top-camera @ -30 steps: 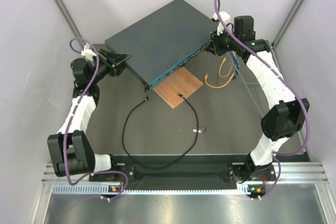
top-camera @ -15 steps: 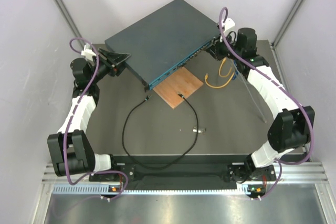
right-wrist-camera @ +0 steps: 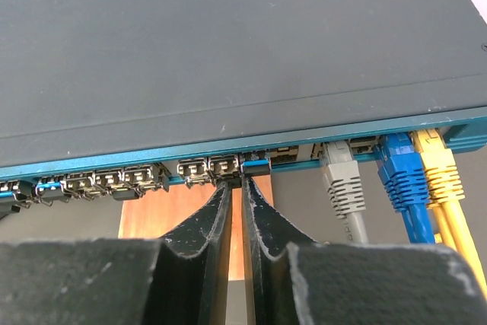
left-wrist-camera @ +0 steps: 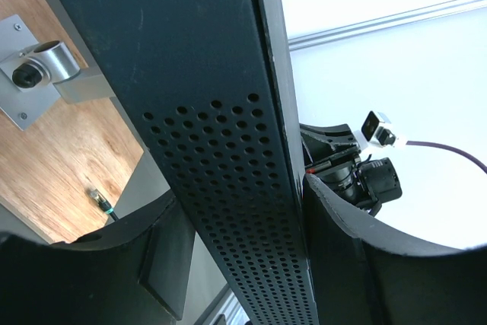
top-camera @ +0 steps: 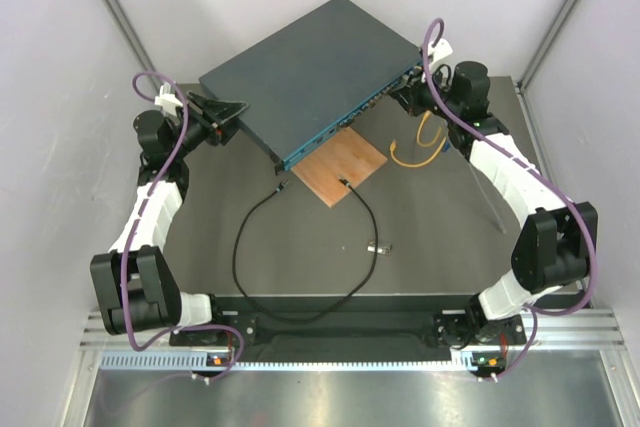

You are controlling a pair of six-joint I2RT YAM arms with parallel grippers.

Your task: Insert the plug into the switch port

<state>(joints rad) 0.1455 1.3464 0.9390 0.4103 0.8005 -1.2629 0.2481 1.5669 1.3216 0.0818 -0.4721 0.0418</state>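
Observation:
The switch (top-camera: 300, 67) is a flat dark box lying at an angle, its teal front face (top-camera: 345, 122) toward me. My left gripper (top-camera: 225, 117) is shut on its perforated left side wall (left-wrist-camera: 228, 188), one finger on each side. The right gripper (right-wrist-camera: 242, 182) is shut and holds nothing. Its tips touch the row of switch ports (right-wrist-camera: 205, 171) near the face's right end. The thin black cable (top-camera: 240, 257) loops over the table. One plug (top-camera: 281, 188) lies by the switch's near corner. The other tip (top-camera: 343, 181) rests on the brown board (top-camera: 345, 167).
Grey (right-wrist-camera: 346, 184), blue (right-wrist-camera: 403, 180) and yellow (right-wrist-camera: 441, 180) cables sit plugged in to the right of my right fingers. A yellow cable loop (top-camera: 420, 152) lies on the table to the right of the board. A small silver stick (top-camera: 377, 247) lies in the middle. A silver mount (left-wrist-camera: 46, 70) sits on the board.
The right arm's wrist has turned at the switch's far right corner, and its jaws have closed a little more. The left arm and the cable have not moved.

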